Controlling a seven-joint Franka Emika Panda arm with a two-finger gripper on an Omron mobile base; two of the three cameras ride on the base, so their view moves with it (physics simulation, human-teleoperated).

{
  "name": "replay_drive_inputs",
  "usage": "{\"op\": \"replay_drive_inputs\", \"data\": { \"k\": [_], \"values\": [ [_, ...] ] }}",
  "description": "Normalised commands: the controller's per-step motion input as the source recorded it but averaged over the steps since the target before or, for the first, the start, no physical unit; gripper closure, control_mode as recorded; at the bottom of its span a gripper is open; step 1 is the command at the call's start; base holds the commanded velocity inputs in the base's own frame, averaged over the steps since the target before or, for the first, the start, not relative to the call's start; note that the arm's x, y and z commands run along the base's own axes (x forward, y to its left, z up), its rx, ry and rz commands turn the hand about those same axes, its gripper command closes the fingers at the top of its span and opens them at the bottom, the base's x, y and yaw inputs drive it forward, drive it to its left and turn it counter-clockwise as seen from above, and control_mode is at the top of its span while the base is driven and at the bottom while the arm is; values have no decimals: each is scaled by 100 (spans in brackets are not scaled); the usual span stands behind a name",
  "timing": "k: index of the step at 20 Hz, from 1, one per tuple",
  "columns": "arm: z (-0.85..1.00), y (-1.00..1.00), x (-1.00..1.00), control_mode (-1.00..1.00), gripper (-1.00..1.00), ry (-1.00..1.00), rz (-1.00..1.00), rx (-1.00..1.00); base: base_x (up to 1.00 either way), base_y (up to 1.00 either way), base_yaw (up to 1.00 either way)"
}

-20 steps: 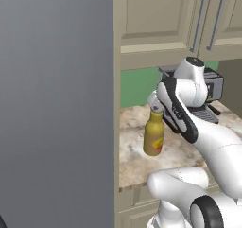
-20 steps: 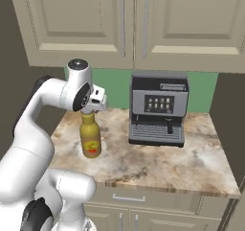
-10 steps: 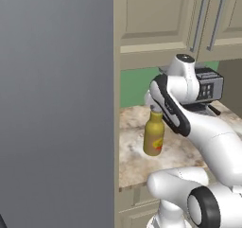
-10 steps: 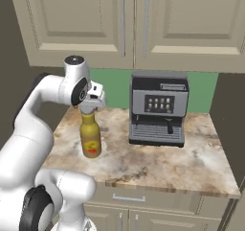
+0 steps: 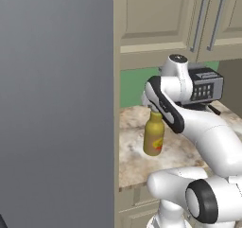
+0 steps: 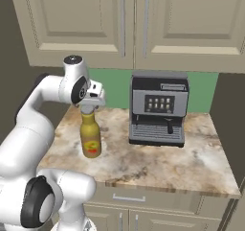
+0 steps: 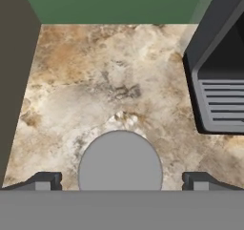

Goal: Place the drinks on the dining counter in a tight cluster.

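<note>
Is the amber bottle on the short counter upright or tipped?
Upright: the amber bottle stands on its base, grey cap topmost.

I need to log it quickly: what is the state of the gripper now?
Gripper: open, jaws wide on either side of the bottle cap, holding nothing.

The white Franka arm with dark joints (image 6: 28,134) arches up and forward, wrist bent straight down; its two-finger gripper (image 7: 121,180) hangs vertical, dark fingertips (image 7: 45,180) spread wide, holding nothing.
</note>
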Motion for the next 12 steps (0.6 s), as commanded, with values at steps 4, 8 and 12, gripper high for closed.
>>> {"op": "replay_drive_inputs", "data": {
  "k": [4,8,12],
  "values": [
    [0,0,-3,-100,-100,0,0,0,0,0,0],
    [-11,0,0,-100,-100,0,0,0,0,0,0],
    [-26,0,0,-100,-100,0,0,0,0,0,0]
  ]
}}
